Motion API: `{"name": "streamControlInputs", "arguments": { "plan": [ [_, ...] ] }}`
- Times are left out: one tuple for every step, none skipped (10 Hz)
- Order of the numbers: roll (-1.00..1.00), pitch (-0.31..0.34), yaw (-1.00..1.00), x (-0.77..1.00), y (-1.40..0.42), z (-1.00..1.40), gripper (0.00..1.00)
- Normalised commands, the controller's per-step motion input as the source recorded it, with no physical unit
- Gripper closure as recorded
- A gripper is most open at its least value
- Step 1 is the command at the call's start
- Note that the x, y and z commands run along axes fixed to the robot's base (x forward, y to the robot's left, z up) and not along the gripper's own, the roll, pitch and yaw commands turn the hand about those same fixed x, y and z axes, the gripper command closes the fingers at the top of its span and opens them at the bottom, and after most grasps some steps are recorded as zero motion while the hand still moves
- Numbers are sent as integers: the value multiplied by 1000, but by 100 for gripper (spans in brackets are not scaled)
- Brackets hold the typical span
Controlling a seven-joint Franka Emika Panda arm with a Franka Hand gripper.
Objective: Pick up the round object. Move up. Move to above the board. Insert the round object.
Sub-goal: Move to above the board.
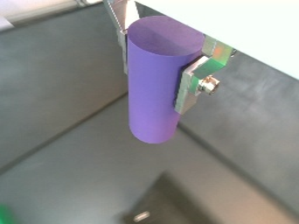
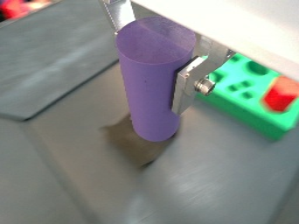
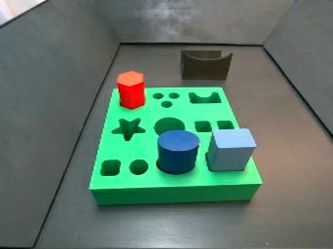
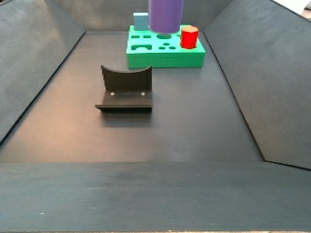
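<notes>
While jaws grip round object (image 2: 152, 83), fingertips (image 1: 193, 83) visible.

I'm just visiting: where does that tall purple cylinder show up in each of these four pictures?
Wrist view: purple cylinder in mid-picture, clamped in the gripper.
Wrist view: again central, over grey floor, beside the green board.
Side view: not in it; only the board, its blocks and a dark holder.
Side view: at the top edge, cut off, in front of the board.
Shared landmark: the green board.
</notes>
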Motion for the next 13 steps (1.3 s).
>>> {"name": "streamControlInputs", "arguments": {
  "plan": [
    [-187,381,-143,-108,-1000,181,100],
    [-145,231,-41,-106,-1000,182,100],
    [-106,170,-21,-106,-1000,181,100],
    [-19,59,0,-106,-1000,189,100],
    [-17,41,2,-107,-1000,190,100],
    [-13,22,5,-106,-1000,192,100],
    [-18,19,3,-105,-1000,194,100],
    [-3,24,4,-103,-1000,204,100],
    [-8,34,8,-101,-1000,209,100],
    [0,52,7,-91,-1000,219,100],
    [-3,60,8,-85,-1000,223,100],
    [2,65,2,-69,-1000,229,100],
    [-3,73,7,-42,-846,199,100]
  ]
}}
